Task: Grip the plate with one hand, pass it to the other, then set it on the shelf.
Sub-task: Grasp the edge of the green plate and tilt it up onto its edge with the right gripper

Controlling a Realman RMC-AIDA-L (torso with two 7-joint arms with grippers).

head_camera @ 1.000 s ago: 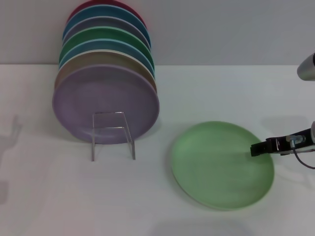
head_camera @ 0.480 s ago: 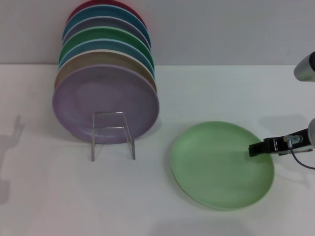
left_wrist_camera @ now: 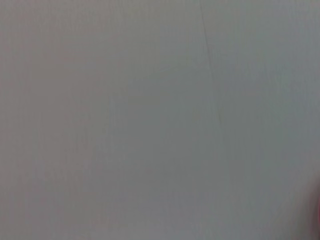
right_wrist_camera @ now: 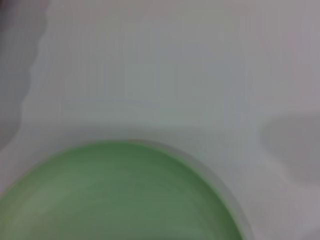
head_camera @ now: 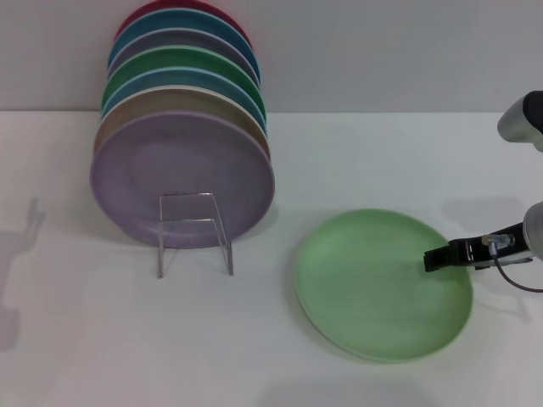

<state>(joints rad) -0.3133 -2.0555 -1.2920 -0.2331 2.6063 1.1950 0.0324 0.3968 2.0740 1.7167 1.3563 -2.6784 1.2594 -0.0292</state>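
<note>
The pale mint-green plate (head_camera: 373, 288) lies flat on the white table, right of centre. It also fills the lower part of the right wrist view (right_wrist_camera: 115, 195). My right gripper (head_camera: 434, 258), black on a slim grey arm with a small cable, reaches in from the right, its tip over the plate's right rim. The wire rack (head_camera: 195, 231) stands at the left with its square loop in front. My left gripper is out of view; its wrist view shows only a plain grey surface.
Several upright plates lean in a row on the rack, a lilac-purple plate (head_camera: 182, 174) in front and a darker green plate (head_camera: 182, 64) among those behind. A grey wall runs behind the table. A shadow falls at the table's left edge.
My right gripper has slid a little to the left, farther over the plate's right rim. The plate and rack have not moved.
</note>
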